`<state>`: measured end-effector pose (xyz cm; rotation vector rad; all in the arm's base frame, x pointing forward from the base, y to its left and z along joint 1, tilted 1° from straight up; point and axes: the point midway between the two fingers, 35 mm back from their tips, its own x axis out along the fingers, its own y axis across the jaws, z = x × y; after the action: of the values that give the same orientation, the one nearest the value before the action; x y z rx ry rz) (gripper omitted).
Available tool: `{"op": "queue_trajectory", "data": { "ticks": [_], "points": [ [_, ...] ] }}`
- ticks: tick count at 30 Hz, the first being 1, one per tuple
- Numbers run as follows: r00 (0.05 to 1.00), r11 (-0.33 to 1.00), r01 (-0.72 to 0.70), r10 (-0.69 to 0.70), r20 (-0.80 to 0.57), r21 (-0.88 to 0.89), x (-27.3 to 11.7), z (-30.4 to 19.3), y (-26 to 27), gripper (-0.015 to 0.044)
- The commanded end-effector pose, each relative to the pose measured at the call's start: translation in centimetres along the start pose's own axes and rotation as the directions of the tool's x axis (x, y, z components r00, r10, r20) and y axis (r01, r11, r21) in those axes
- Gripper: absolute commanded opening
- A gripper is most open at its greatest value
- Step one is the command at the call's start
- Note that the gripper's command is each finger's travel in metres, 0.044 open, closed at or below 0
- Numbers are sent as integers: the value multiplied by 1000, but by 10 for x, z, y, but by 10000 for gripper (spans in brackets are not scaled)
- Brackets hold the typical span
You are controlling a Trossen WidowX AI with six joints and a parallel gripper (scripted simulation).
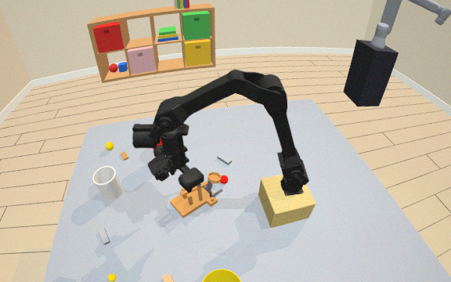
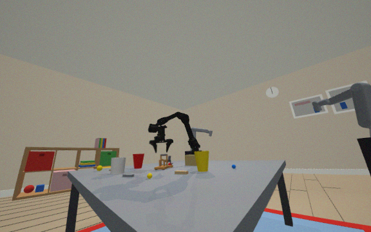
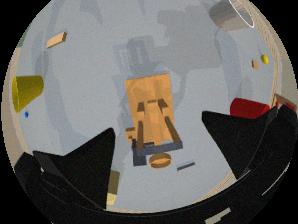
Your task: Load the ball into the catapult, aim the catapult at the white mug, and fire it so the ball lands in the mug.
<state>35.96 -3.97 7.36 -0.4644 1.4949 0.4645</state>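
The orange catapult (image 1: 183, 207) (image 2: 163, 167) (image 3: 150, 89) stands on the table, its long base pointing up the wrist view. Its round launch cup (image 1: 214, 177) (image 3: 160, 161) looks empty. A red ball (image 1: 224, 179) (image 2: 169, 164) shows just right of the launch cup in the top view; I do not see it in the wrist view. The white mug (image 1: 110, 187) (image 2: 118, 165) (image 3: 226, 19) stands upright to the left of the catapult in the top view. My gripper (image 2: 161, 151) (image 3: 158, 123) is wide open and empty, above the catapult with its fingers on either side.
A red cup (image 2: 138, 161) (image 3: 247, 108) and a yellow cup (image 1: 221, 276) (image 2: 201, 161) (image 3: 29, 91) stand on the table. A grey block (image 1: 224, 160) (image 3: 186, 166) lies behind the catapult's launch end. Small yellow balls (image 1: 110, 146) (image 1: 112, 277) and other small blocks lie around. The arm stands on a wooden block (image 1: 294, 213).
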Motion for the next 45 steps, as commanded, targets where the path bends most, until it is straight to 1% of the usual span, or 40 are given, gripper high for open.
{"op": "queue_trajectory", "data": {
  "ticks": [1,3,5,7,14,45],
  "points": [
    [1000,1000,2,-2,-4,5,-8,-3,2,440],
    [1000,1000,2,-2,-4,5,3,-3,2,440],
    [1000,1000,2,-2,-4,5,29,-4,1,440],
    [1000,1000,2,-2,-4,5,40,-4,1,440],
    [1000,1000,2,-2,-4,5,42,-4,1,440],
    [1000,1000,2,-2,-4,5,92,-4,2,440]
  ]
}}
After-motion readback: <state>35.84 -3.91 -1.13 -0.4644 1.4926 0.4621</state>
